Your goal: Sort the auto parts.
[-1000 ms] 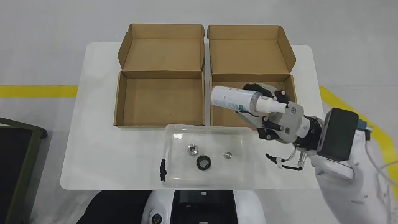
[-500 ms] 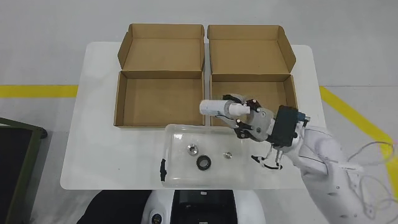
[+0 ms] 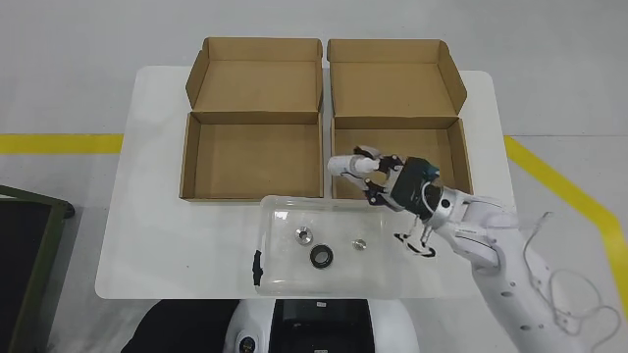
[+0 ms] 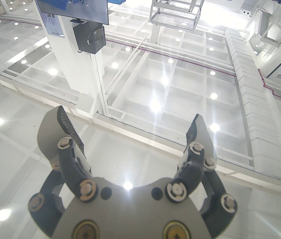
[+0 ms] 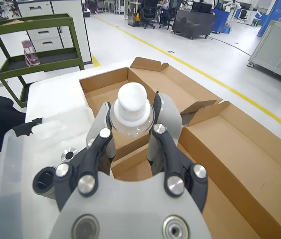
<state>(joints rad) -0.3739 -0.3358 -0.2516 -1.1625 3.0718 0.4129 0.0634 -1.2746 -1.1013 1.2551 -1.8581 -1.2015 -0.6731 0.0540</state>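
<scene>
My right gripper (image 3: 371,169) is shut on a clear bottle (image 3: 345,165) with a white cap, held sideways over the near left corner of the right cardboard box (image 3: 444,145). In the right wrist view the bottle (image 5: 131,115) sits between the fingers (image 5: 105,118) of the right gripper (image 5: 132,104), its cap pointing back toward the camera. The clear plastic bin (image 3: 280,206) holds a metal ring (image 3: 305,235), a black ring (image 3: 321,255) and a small metal part (image 3: 359,245). My left gripper (image 4: 129,120) is open, empty, and points up at the ceiling.
The left cardboard box (image 3: 252,162) is open with nothing in it, and its lid flap lies back. Both boxes stand side by side behind the bin. Bare white table (image 3: 147,216) lies to the left. A green shelf cart (image 5: 31,40) stands beyond the table.
My right arm has come down and leftward with the bottle, from above the right box's near side to low over its near left corner.
</scene>
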